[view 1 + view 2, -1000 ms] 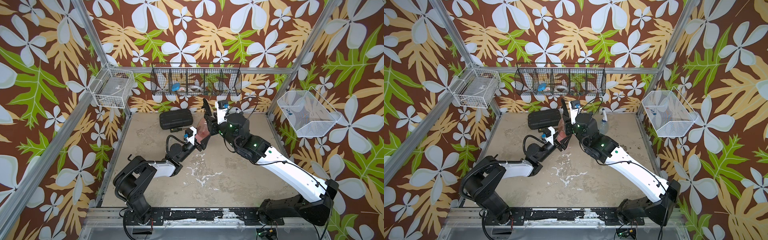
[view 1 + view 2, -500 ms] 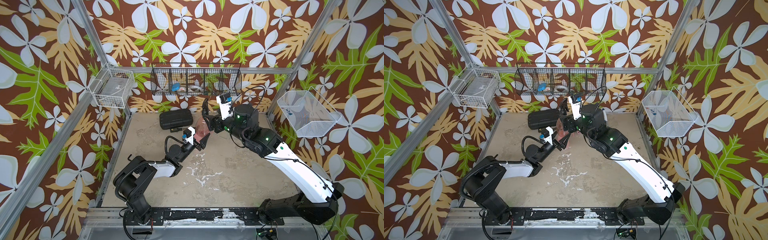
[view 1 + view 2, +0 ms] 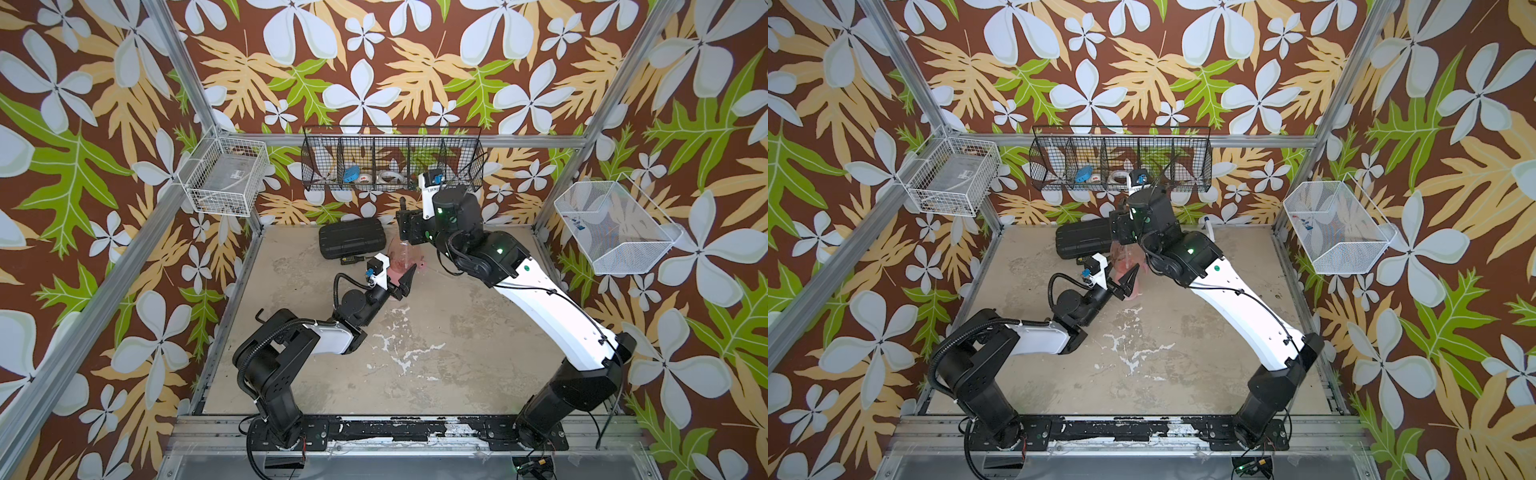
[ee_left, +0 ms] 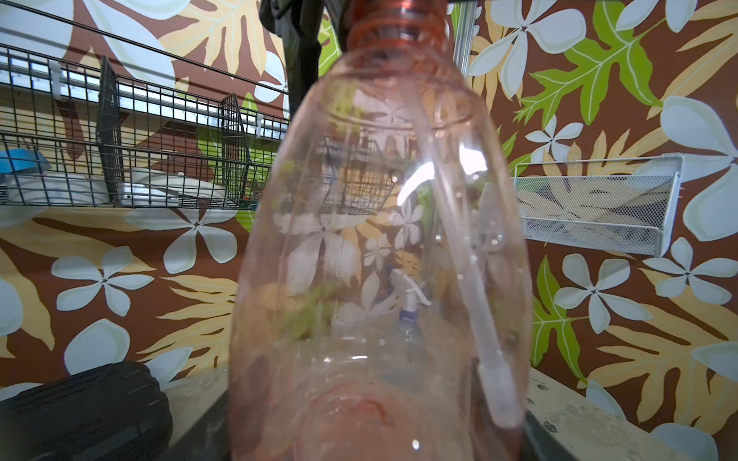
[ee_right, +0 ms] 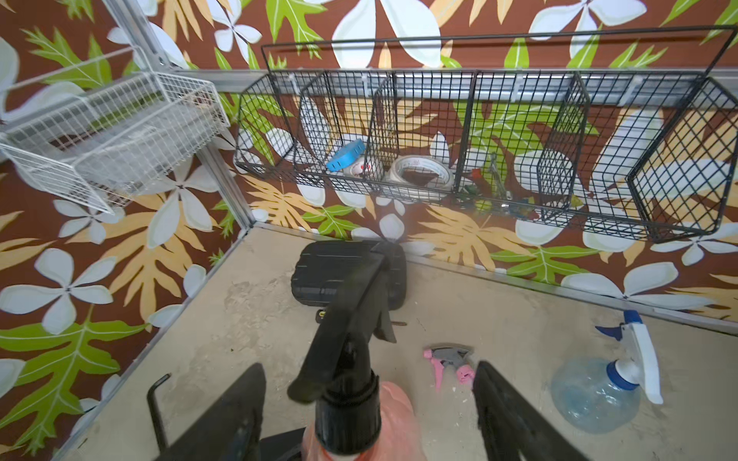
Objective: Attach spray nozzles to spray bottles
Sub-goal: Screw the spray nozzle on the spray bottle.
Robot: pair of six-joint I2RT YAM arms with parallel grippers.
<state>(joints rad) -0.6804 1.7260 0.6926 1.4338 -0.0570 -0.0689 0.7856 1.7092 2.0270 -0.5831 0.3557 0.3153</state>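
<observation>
A translucent orange-red spray bottle (image 4: 379,259) stands upright over the table, and my left gripper (image 4: 375,435) is shut on its lower body. It shows in both top views (image 3: 405,259) (image 3: 1126,266), with the left gripper (image 3: 397,279) (image 3: 1126,284) low on it. A black spray nozzle (image 5: 351,359) sits on the bottle's neck, its dip tube (image 4: 471,279) inside. My right gripper (image 5: 367,369) is open, a finger on each side of the nozzle, touching neither. A grey-and-pink nozzle (image 5: 449,359) lies on the table. A clear bluish bottle (image 5: 595,399) wears the white-and-blue nozzle (image 5: 639,359).
A flat black ribbed case (image 3: 351,237) lies at the back of the table with a small black radio (image 3: 351,260) beside it. A black wire basket (image 3: 390,160) hangs on the back wall, and white wire baskets hang at the left (image 3: 224,178) and right (image 3: 615,230).
My right gripper's jaws have spread apart and let go of the black nozzle, and the right arm has shifted slightly toward the back wall. The left gripper and bottle have stayed put.
</observation>
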